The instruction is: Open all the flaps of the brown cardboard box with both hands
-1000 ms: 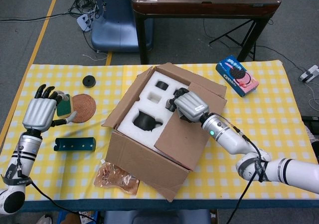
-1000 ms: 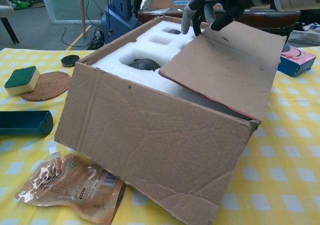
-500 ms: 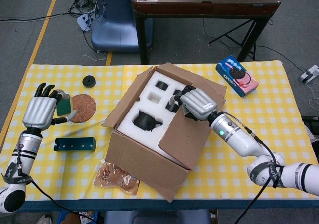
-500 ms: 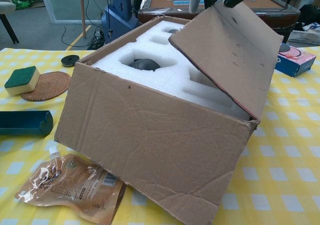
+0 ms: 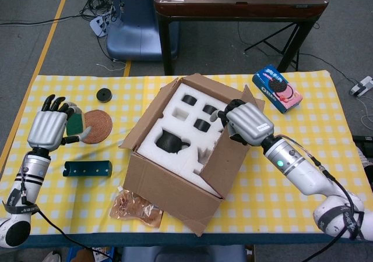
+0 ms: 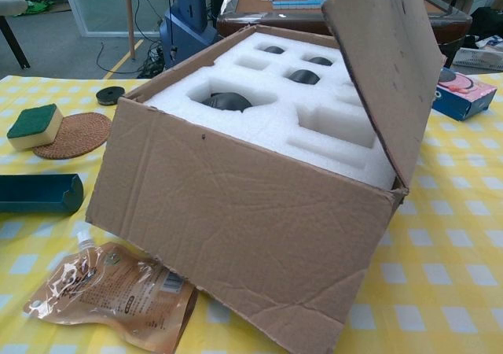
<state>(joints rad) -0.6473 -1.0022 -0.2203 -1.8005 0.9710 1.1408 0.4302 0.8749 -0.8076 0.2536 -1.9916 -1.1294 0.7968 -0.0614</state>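
The brown cardboard box [image 5: 175, 195] stands in the middle of the table and fills the chest view [image 6: 236, 228]. Inside it, white foam [image 6: 314, 126] holds a dark teapot [image 5: 172, 140] and small dark cups. The box's right flap [image 5: 224, 151] stands nearly upright [image 6: 393, 63]. My right hand [image 5: 247, 125] grips the flap's top edge, with its fingers hooked over the edge. The left flap [image 5: 147, 115] and the front flap hang outward. My left hand [image 5: 46, 128] is raised at the table's left side with its fingers apart, holding nothing. Neither hand shows in the chest view.
A cookie box [image 5: 277, 88] lies at the back right. A green sponge [image 6: 34, 126], a woven coaster [image 6: 75, 136], a black disc [image 5: 104, 94] and a teal holder [image 5: 87, 169] lie on the left. A snack pouch [image 6: 110, 295] lies in front of the box.
My right hand has swung the right flap up from lying over the foam to nearly upright, moving right with it. The left hand has barely moved.
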